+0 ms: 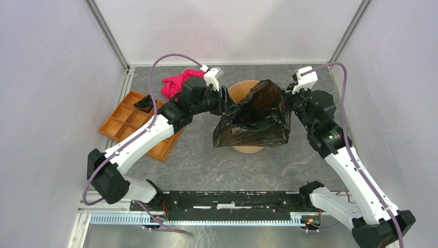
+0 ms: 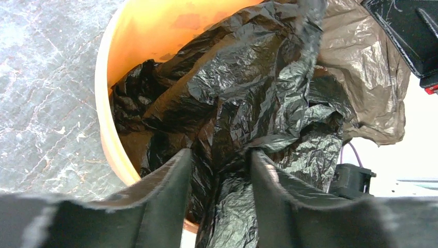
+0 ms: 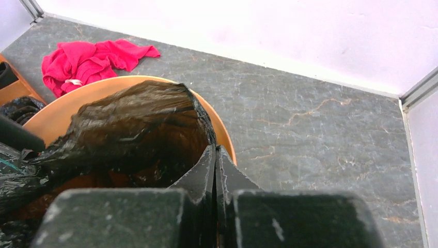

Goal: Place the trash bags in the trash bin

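**Bag held over bin by right pincer, left closing on it**

A black bag [image 1: 255, 113] is stretched open over the orange bin [image 1: 238, 88] and draped across its rim and down the near wall. Some film is bunched inside the bin. A thick fold at the bag's left edge is between the open fingers of the left pincer [image 2: 221, 168]. The right edge is gripped by the right pincer [image 3: 215, 155], whose fingers are pressed together. A pink cloth [image 1: 175, 85] and a tray [image 1: 124, 123] are seen on the tabletop [image 1: 206, 165].

White-shelled, black-jointed arms [image 1: 139, 139] trail purple cables [image 1: 178, 55]; the left pincer [image 2: 221, 152] and right pincer [image 3: 215, 149] are matte black.
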Available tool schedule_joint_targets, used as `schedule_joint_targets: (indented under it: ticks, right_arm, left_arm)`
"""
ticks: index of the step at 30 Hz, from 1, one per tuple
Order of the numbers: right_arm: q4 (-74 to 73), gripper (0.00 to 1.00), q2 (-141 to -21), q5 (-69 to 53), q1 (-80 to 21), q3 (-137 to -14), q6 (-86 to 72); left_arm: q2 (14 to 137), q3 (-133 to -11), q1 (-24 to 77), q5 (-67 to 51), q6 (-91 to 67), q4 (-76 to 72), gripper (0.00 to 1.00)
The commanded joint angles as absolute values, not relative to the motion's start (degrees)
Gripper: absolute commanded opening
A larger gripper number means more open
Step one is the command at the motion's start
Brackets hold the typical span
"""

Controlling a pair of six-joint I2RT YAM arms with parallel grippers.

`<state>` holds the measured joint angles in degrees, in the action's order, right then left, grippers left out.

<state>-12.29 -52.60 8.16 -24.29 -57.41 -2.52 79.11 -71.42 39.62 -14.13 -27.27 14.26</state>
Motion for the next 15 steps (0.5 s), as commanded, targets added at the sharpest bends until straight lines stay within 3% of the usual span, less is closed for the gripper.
schedule_joint_targets:
  ticks: [1,8,15]
  right_arm:
    - [-5.14,0.00,-53.20,-2.30,-18.93,-55.88,-1.53]
    - [3.81,0.00,-56.16,-18.78,-6.15,-50.11,-6.96]
    - [10.43,0.01,-60.73,-25.08,-0.62,-47.30,-11.50]
  left_arm:
    - [79.84,-74.90,38.70,-14.27,-25.87,12.57,0.47]
    - [78.50,-74.60,35.41,-13.26,-27.73,10.67,0.18]
    - [78.77,-74.57,33.19,-10.27,-29.78,9.66,0.06]
